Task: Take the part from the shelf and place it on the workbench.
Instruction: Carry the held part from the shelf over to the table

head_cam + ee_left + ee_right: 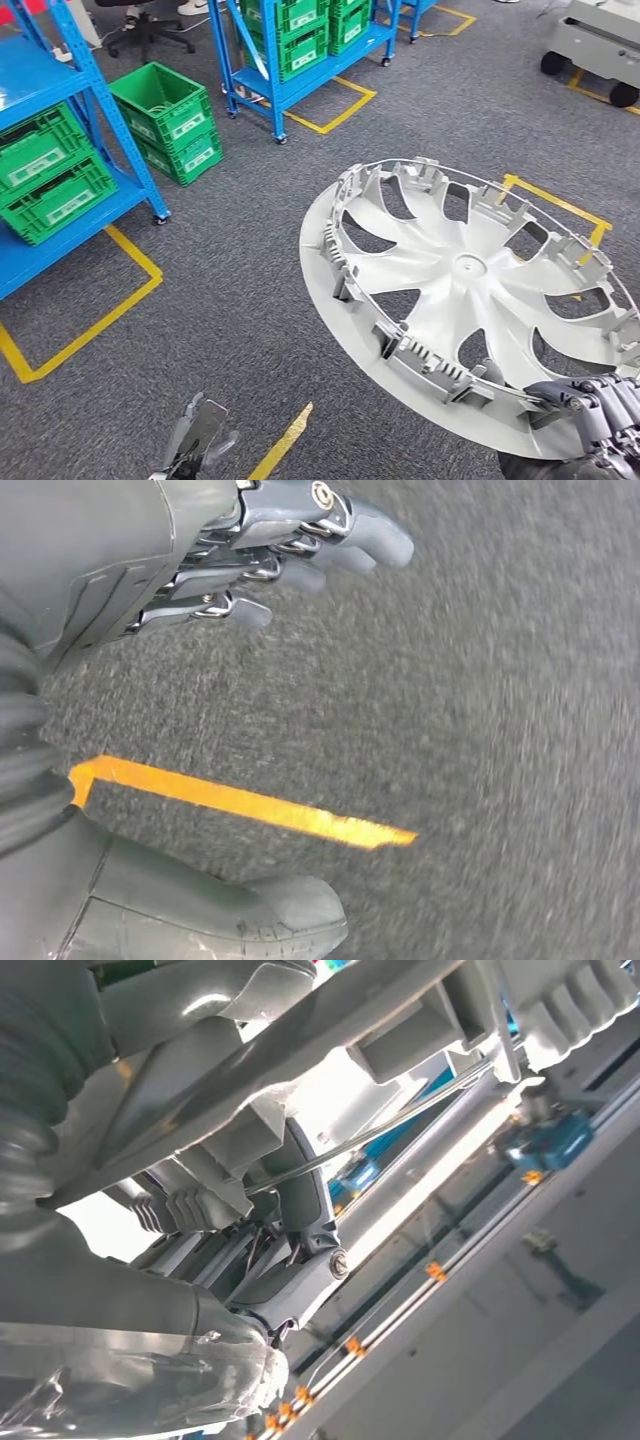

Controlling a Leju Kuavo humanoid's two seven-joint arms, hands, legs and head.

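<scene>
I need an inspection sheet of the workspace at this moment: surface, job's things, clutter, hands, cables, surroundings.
Surface: grey carpet floor with yellow tape lines; no workbench seen.
Job's things: white wheel cover, inner side up, tilted, held at its near rim, off the shelf.
Clutter: green crates stacked on the floor.
Hands: right hand grips the cover's rim; left hand holds nothing, fingers apart, above the floor.
Cables: nothing seen.
Surroundings: blue shelves holding green crates; a grey wheeled unit at far right.
</scene>
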